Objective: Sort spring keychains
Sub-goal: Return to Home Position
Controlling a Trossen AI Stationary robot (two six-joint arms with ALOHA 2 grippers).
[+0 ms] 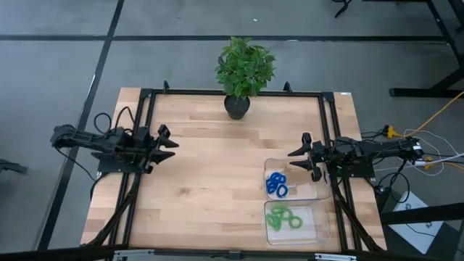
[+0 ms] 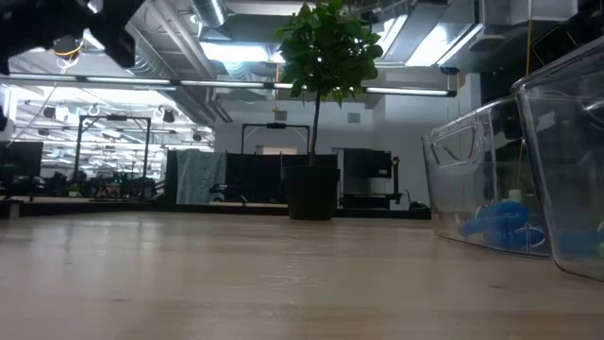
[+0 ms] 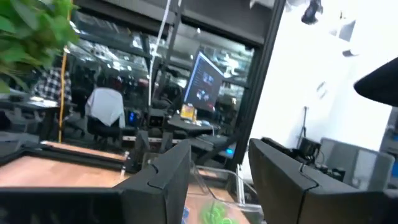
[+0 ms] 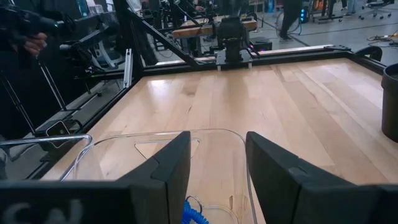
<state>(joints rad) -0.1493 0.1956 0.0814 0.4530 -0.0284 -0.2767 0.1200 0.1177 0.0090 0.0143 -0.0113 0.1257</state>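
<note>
1. Held level above the table: left gripper (image 1: 171, 143) at left-centre, right gripper (image 1: 300, 155) at right-centre, fingers apart, nothing gripped.
2. Lying lower right: blue spring keychains (image 1: 275, 184) in upper clear tray (image 1: 308, 191), green spring keychains (image 1: 283, 217) in lower clear tray (image 1: 310, 230).
3. Seen together from above and from low down: both arms.

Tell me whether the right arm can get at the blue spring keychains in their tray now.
Probably yes. The right end effector hangs open close by the clear tray; the blue spring keychains lie uncovered inside it, with nothing in between. The left end effector is far off.
</note>
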